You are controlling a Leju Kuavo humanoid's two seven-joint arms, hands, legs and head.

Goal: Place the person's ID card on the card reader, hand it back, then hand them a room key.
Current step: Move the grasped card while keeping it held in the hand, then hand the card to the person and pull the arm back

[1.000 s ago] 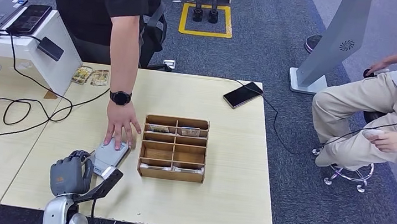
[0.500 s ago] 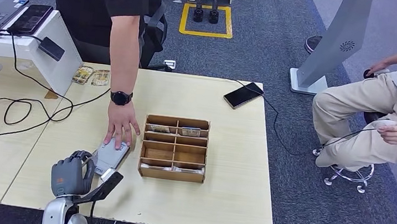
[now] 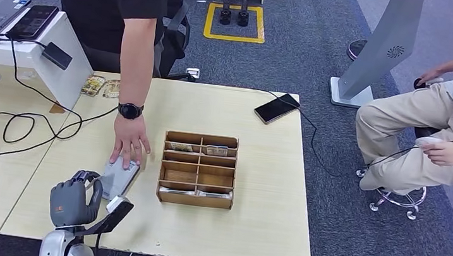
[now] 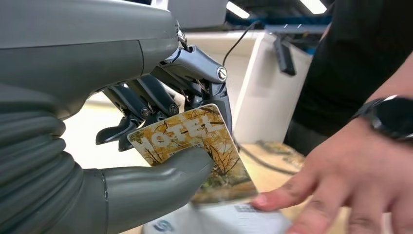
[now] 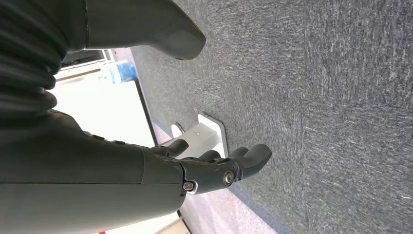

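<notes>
My left hand [image 4: 146, 146] pinches a card [image 4: 195, 151] between thumb and fingers [image 4: 160, 100], the word HOTEL printed on it over an autumn-leaf picture, so I take this for the room key rather than the ID. My right hand [image 5: 214, 170] hangs over the carpet with its fingers loosely apart, holding nothing. Just beyond my left hand on the desk [image 3: 251, 232] lies the grey card reader [image 3: 118, 177], and the person's hand [image 3: 130, 146] rests on its far end, fingertips close to the card's free edge. Since a second ago that hand and the reader have slid a little to my left, and my hand rose. I judge the handover is near. Beside them stands the wooden organiser [image 3: 198, 169].
</notes>
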